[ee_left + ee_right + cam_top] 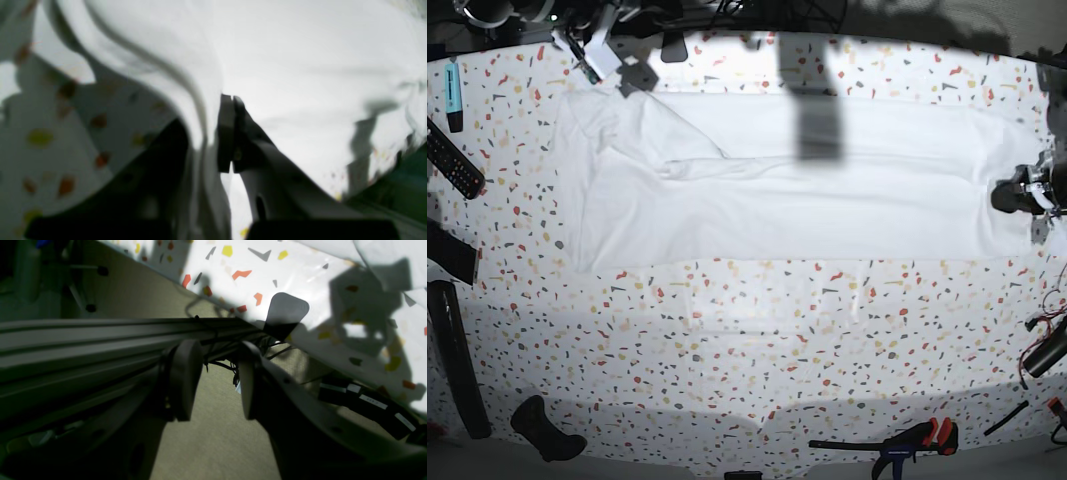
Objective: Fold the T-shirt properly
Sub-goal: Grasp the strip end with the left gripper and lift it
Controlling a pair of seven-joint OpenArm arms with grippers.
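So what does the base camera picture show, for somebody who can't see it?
A big white T-shirt lies spread across a speckled table, folded lengthwise into a long band. At the right edge the left gripper is shut on the shirt's end. Remote controls and a clamp sit near the table's edges.

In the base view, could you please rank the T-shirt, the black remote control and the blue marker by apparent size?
1. T-shirt
2. black remote control
3. blue marker, clearly smallest, though fisheye distortion shrinks both edge items.

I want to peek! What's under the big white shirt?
Under the shirt lies the speckled table, showing all around it. Whatever the cloth covers can't be seen. The left end effector pinches its edge.
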